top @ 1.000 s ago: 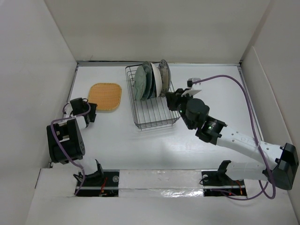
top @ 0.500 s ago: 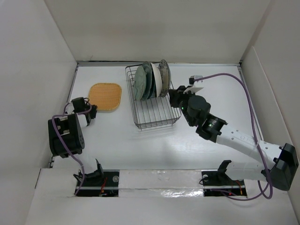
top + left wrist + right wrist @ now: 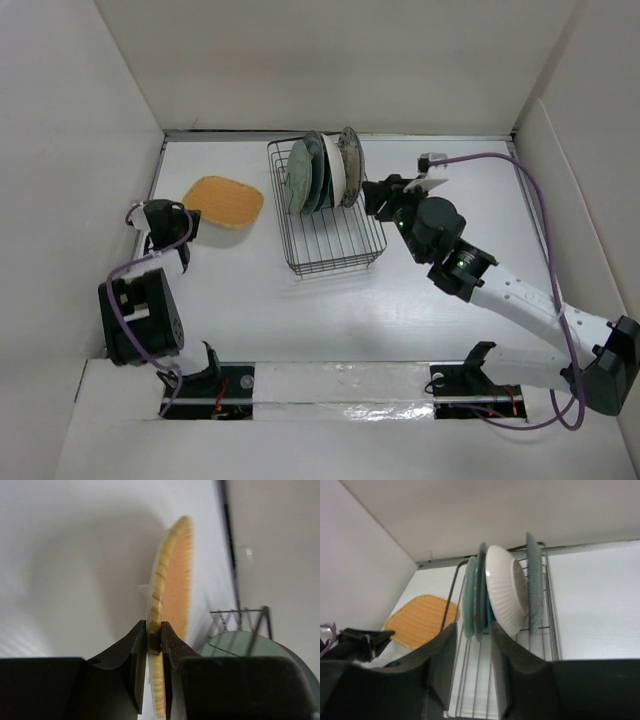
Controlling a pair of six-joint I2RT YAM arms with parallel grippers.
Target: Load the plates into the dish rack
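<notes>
The orange plate [image 3: 226, 200] is held up off the surface [image 3: 250, 310] left of the dish rack [image 3: 330, 255], close to it. It is tilted, with its near-left rim lifted. The left jaws are almost closed on that rim and pinch only a narrow strip at the very edge. That shallow hold is the main risk. Most of the plate hangs beyond the grip, so a quick lift or swing could make it pivot between the jaws or slide out and drop.

The other plates [image 3: 318, 172] stand on edge, packed together at the rack's far end, leaving free prongs toward the near end. The orange plate is broad and squarish. If it comes in low or tilted, it could catch the rack's wire wall or tip a standing plate.

The right jaws are partly open and empty. They hover just beside the rack's right wall, near the standing plates. A careless move there could nudge the rack or crowd the left arm's approach.
</notes>
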